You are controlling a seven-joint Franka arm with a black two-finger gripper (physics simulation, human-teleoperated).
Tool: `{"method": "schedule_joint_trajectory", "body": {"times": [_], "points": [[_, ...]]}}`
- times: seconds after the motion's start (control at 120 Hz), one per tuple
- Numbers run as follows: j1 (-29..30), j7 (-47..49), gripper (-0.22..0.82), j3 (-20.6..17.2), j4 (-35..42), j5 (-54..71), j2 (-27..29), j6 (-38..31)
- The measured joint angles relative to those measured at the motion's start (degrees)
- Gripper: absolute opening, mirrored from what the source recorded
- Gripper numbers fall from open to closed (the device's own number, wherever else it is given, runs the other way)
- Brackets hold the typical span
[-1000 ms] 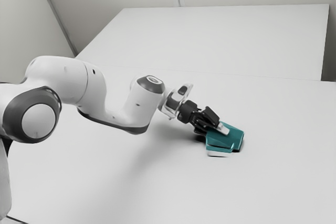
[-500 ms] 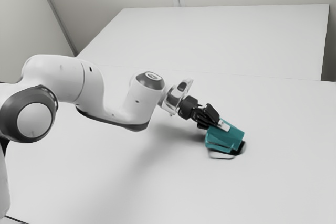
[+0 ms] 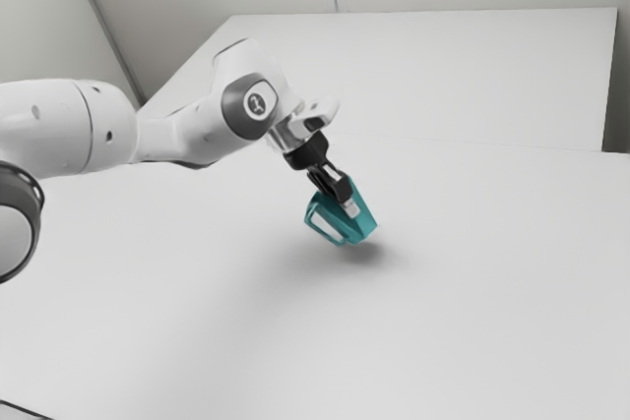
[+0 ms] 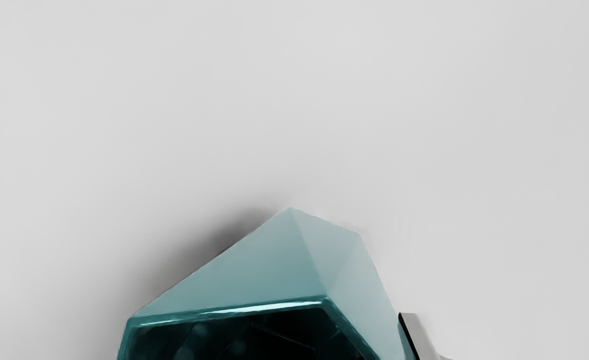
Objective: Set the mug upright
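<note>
Reaches in from the exterior view's left with the white arm (image 3: 94,125). Next, shows the handle (image 3: 326,234) on the exterior view's left side of the mug (image 3: 365,217). Just right of that, grips the mug's body in the black gripper (image 3: 348,207), closed on it. Hangs tilted, mouth toward the hand, base down and rightward, just above the table (image 3: 512,272) and its shadow (image 3: 369,255). Progress, judged: gripped and clear of the surface, done; not yet upright. Left: straightening the remaining tilt, seating the base flat, releasing.
</note>
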State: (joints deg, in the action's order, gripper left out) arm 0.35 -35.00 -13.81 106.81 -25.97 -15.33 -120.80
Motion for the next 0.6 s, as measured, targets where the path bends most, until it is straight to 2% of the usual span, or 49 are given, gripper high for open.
{"method": "schedule_joint_trajectory", "body": {"times": [0.25,0.6], "points": [[1.32,11.63,-0.17,0.00,5.89,19.76,4.57,-2.74],[3.67,22.81,-0.17,-0.05,13.85,28.52,9.50,-7.68]]}}
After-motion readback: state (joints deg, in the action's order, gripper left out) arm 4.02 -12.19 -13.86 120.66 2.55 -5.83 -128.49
